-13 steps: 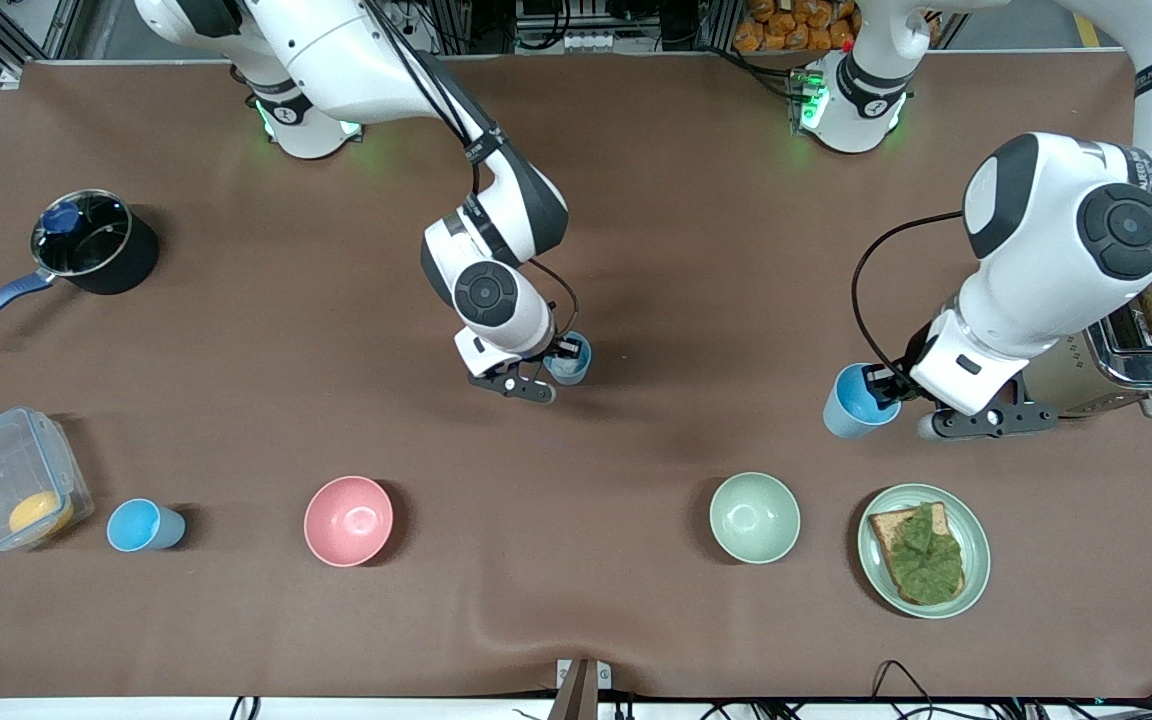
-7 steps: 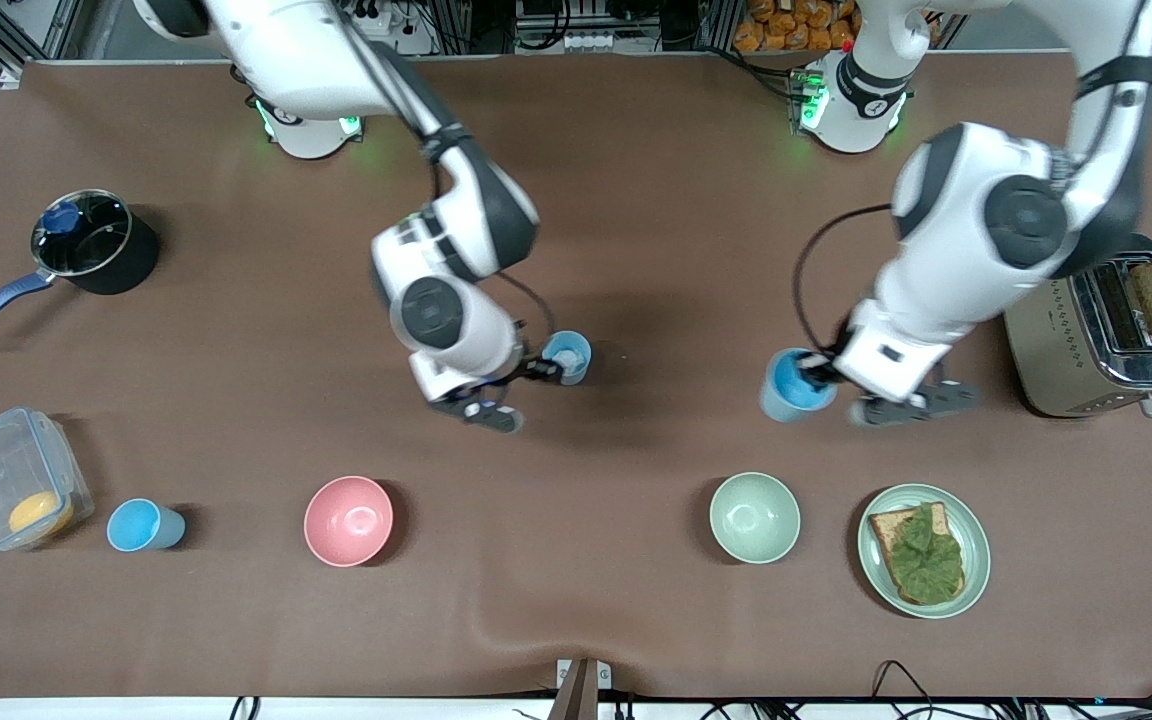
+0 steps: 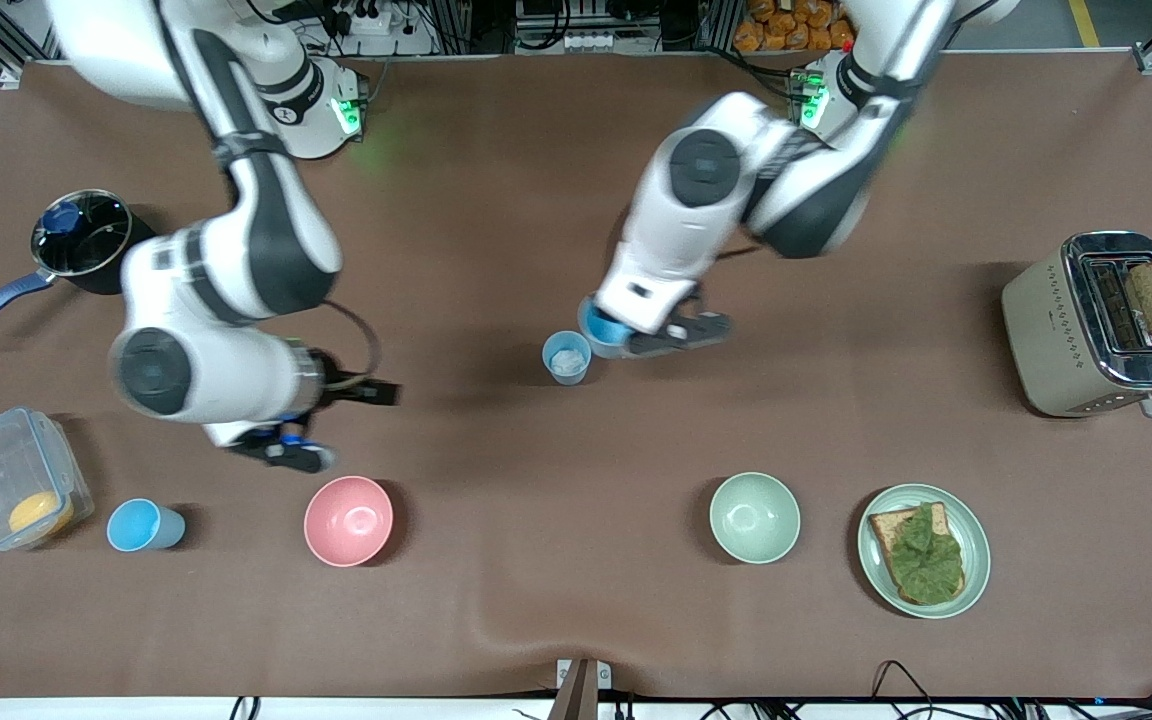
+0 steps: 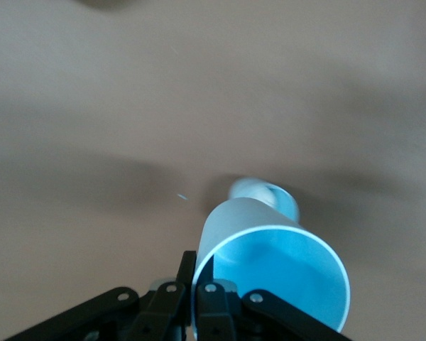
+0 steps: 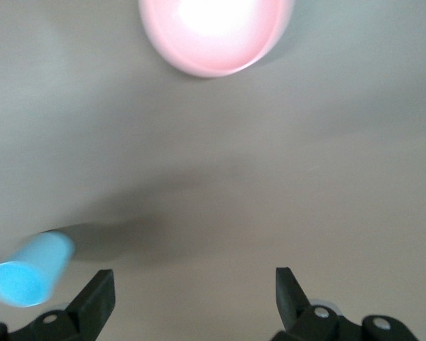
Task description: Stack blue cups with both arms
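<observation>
Three blue cups are what you have to watch, and the one standing upright mid-table, call it the centre cup (image 3: 567,357), makes the best landmark. Your left gripper (image 3: 626,335) hangs in the air just beside that centre cup, toward the left arm's end of the table, with its fingers (image 4: 202,298) clamped over the rim of the held cup (image 4: 273,273); in the left wrist view you see the held cup's open mouth filling the foreground and the centre cup (image 4: 263,199) standing on the brown table (image 3: 556,180) just past it, the two cups apart and not yet nested. Your right gripper (image 3: 376,392) is well off from the centre cup, toward the right arm's end of the table, over bare table close to the pink bowl (image 3: 348,520); its fingers (image 5: 99,298) stand wide apart with nothing between them. The right wrist view shows you the pink bowl (image 5: 216,32) and the third cup (image 5: 28,273). That third cup (image 3: 144,525) stands upright, nearer the front camera than the centre cup and much farther toward the right arm's end, between the pink bowl and the clear container (image 3: 16,490). Toward the left arm's end from the centre cup, and nearer the camera, sits the green bowl (image 3: 754,517).
</observation>
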Robot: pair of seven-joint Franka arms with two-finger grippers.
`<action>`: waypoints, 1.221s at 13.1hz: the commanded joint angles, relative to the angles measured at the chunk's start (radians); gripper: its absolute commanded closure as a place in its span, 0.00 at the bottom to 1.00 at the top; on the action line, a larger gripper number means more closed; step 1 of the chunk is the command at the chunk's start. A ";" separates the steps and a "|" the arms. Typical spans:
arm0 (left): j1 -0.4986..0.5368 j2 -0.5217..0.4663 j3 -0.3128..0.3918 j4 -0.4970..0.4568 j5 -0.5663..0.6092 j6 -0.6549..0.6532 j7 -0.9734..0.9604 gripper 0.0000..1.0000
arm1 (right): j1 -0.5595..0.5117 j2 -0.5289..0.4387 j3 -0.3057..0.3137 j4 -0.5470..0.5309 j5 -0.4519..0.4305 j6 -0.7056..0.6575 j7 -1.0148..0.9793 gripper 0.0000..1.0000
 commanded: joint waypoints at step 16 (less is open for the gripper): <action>-0.078 0.216 0.013 0.081 0.068 0.088 -0.100 0.17 | -0.333 -0.538 0.012 -0.313 -0.176 -0.019 -0.376 0.00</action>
